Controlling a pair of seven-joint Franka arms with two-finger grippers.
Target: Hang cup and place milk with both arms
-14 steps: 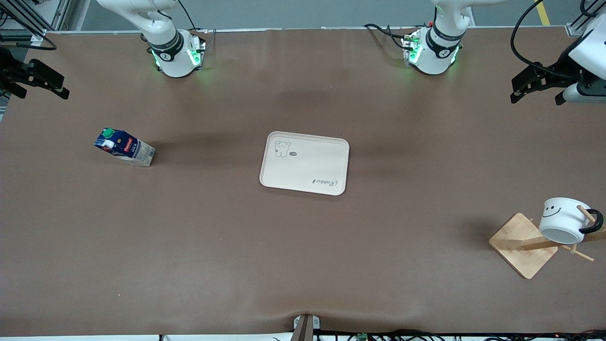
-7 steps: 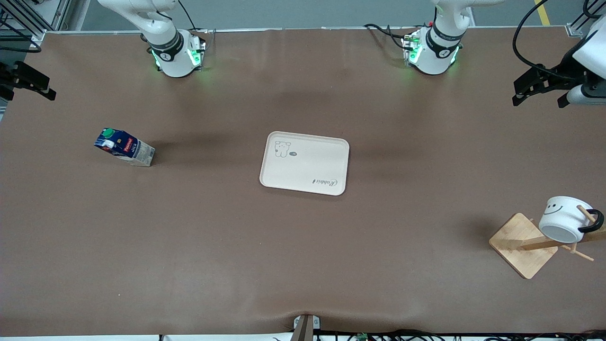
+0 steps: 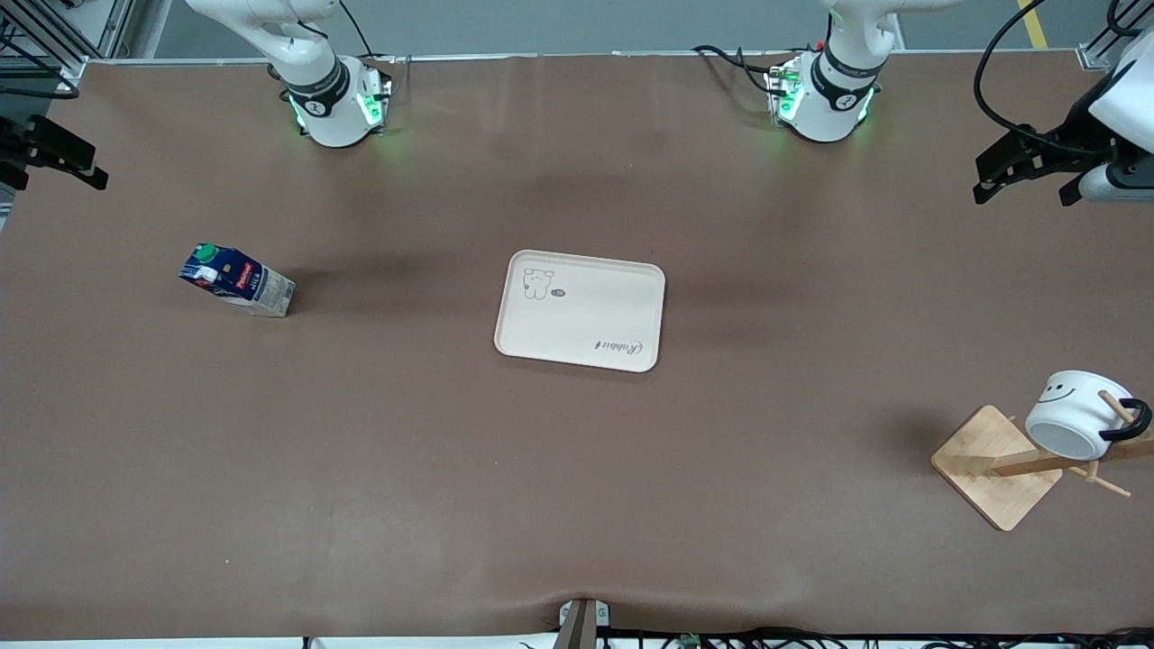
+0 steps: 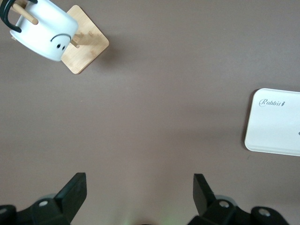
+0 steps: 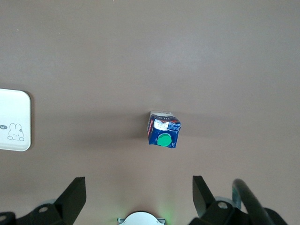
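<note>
Glossy white cup (image 3: 1076,425) hangs on my bamboo rack (image 3: 999,465), corner near the left arm.
Left gripper (image 4: 139,188) and right gripper (image 5: 139,189) spread wide, empty; boxy milk (image 3: 236,280) untouched.

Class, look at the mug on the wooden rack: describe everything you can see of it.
The cup is a small white mug, ceramic by its look, with a black loop handle and a black smiley face drawn on its side. It hangs tilted on the wooden rack, one peg passing through the handle, its base turned toward the front camera. The rack stands at the left arm's end of the table, nearer the front camera than the tray. Only the rack touches the cup; neither gripper is near it.
</note>
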